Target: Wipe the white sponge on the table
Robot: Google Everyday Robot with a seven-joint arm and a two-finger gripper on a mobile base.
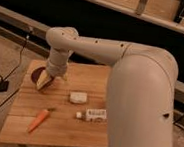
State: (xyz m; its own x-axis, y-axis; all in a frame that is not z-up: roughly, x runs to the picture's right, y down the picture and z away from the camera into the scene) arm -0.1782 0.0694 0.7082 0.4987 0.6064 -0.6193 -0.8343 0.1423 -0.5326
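Observation:
The white sponge [78, 96] lies near the middle of the light wooden table [63, 132]. My gripper [45, 81] hangs over the table's left side, at the end of the big white arm [93, 48] that reaches in from the right. It is to the left of the sponge and a short gap apart from it. A dark red round object [36, 73] sits right under and behind the gripper.
An orange carrot [38, 120] lies at the front left of the table. A small white labelled bottle [94, 115] lies in front of the sponge. Black cables [3, 85] run over the floor on the left. A dark rail wall stands behind.

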